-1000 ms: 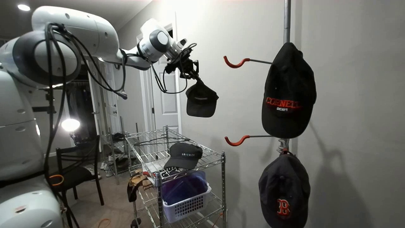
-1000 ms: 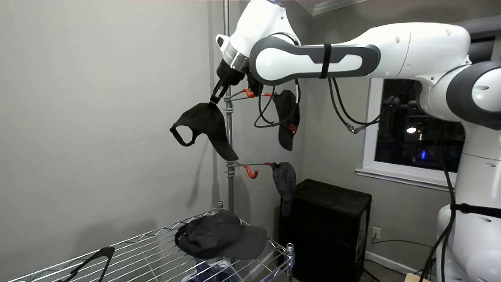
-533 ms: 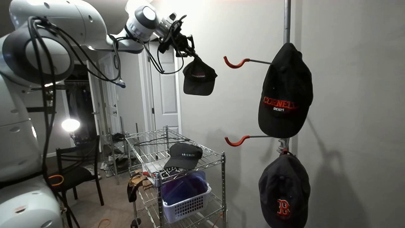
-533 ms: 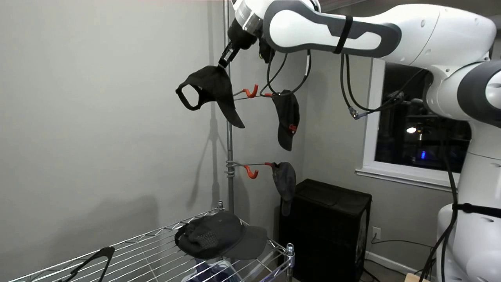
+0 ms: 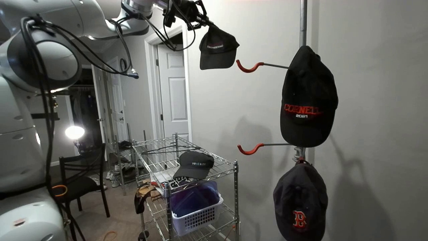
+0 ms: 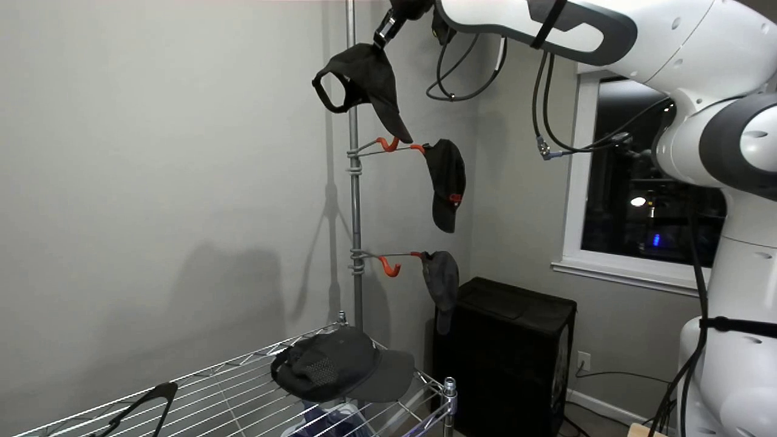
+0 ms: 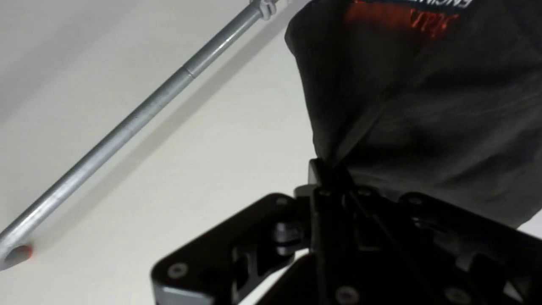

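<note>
The jaws were pinched tightly on the top of a black cap [image 5: 217, 55], whose cloth was creased at the grip in the wrist view. White and red lettering [image 7: 436, 23] was shown on its front. The cap was held in mid-air, near twelve o'clock in both exterior views, with its brim [image 6: 391, 118] pointed toward five o'clock in an exterior view. A red hook [image 5: 249, 68] was seen just beside it, at four o'clock from it; whether the two touched could not be told. Beyond the hook a Cornell cap [image 5: 307, 97] was hung, and at six o'clock from that a dark cap [image 5: 301, 201] with a red B [image 5: 299, 219] was hung. The hook was carried by a grey pole [image 6: 356, 212]. At six o'clock from the black cap, a dark grey cap [image 5: 195, 164] was rested on a wire rack [image 5: 236, 187], above a white basket [image 5: 197, 217].
</note>
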Robot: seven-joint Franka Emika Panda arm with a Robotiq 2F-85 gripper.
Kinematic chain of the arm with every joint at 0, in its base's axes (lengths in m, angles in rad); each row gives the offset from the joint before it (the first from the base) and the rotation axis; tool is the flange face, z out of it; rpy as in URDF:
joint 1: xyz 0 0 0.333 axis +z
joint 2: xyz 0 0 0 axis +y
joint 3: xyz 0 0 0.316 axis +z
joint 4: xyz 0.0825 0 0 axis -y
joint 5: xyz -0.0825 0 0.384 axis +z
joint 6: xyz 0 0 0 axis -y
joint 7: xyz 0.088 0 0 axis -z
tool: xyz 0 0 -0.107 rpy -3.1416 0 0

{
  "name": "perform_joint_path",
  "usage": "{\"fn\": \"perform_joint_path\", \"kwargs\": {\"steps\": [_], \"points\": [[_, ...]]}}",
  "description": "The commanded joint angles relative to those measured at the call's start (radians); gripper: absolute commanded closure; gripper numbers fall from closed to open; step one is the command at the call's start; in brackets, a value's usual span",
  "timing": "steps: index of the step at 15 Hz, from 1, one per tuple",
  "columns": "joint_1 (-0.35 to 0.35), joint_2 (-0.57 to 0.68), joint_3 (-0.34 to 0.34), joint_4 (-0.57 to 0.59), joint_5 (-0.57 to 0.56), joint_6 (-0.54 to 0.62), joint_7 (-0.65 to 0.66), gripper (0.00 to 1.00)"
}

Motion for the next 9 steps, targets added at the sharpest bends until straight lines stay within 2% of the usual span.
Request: {"fn": "perform_joint_path", "kwargs": {"steps": [1, 5, 9], "points": [[0.000, 0.048, 0.012, 0.097, -0.104, -0.052, 0.045, 0.99], [0.003, 0.078, 0.007, 0.149, -0.195, -0.085, 0.086, 0.99], [-0.014, 0.106, -0.024, 0.140, -0.190, -0.113, 0.111, 0.99]]}}
